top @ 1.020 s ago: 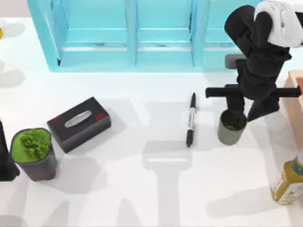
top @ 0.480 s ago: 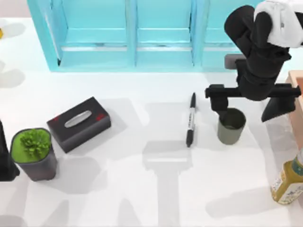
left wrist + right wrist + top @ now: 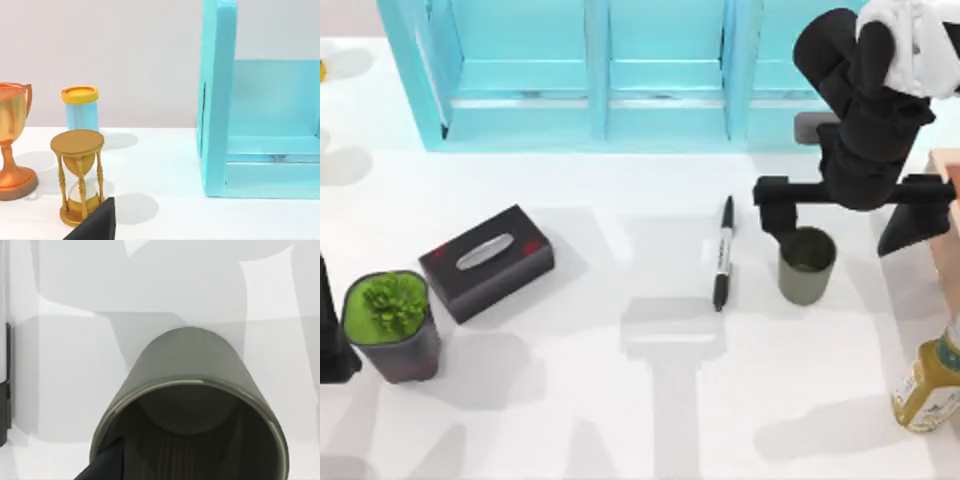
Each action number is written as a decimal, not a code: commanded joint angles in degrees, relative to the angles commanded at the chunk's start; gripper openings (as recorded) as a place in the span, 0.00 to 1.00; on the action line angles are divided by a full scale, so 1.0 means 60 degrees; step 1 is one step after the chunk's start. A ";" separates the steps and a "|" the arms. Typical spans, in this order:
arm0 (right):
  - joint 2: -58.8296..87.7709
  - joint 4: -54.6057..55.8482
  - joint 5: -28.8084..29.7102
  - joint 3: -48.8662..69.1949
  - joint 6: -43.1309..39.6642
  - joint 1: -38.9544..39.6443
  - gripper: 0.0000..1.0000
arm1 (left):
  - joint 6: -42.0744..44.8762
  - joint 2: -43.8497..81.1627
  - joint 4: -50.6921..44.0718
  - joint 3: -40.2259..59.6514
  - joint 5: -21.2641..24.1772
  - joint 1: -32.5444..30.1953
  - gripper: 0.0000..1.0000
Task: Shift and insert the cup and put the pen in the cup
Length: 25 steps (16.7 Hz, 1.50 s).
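The olive-grey cup [image 3: 807, 265] stands upright on the white table, right of centre. Just to its left lies the black pen [image 3: 722, 253] with its white label band, pointing toward the back. My right gripper [image 3: 840, 222] hovers over the cup's far side, open, with its fingers spread wider than the cup and the left one at its rim, nudging it slightly left. The right wrist view looks down on the cup [image 3: 192, 405] and its dark inside, with the pen [image 3: 7, 380] at the picture's edge. My left arm [image 3: 330, 330] is parked at the table's left edge.
A cyan cabinet [image 3: 610, 70] runs along the back. A black tissue box [image 3: 487, 262] and a potted plant [image 3: 392, 325] sit at the left. A bottle [image 3: 928, 385] and a wooden box [image 3: 945, 170] stand at the right edge. An hourglass [image 3: 78, 175] and a trophy [image 3: 12, 140] are far left.
My right gripper's fingers have spread from close together at the cup's rim to wide apart, letting go of the cup. The cup has shifted slightly left; the pen stays put.
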 joint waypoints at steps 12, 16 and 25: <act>0.0300 -0.5497 -0.0002 0.5775 -0.0045 -0.0039 1.00 | 0.0000 0.0000 0.0000 0.0000 0.0000 0.0000 1.00; 0.0265 -0.5775 0.0002 0.6065 -0.0062 -0.0044 1.00 | 0.0000 0.0000 0.0000 0.0000 0.0000 0.0000 1.00; 0.2495 -0.6453 0.0511 0.8300 0.1383 0.0885 1.00 | 0.0000 0.0000 0.0000 0.0000 0.0000 0.0000 1.00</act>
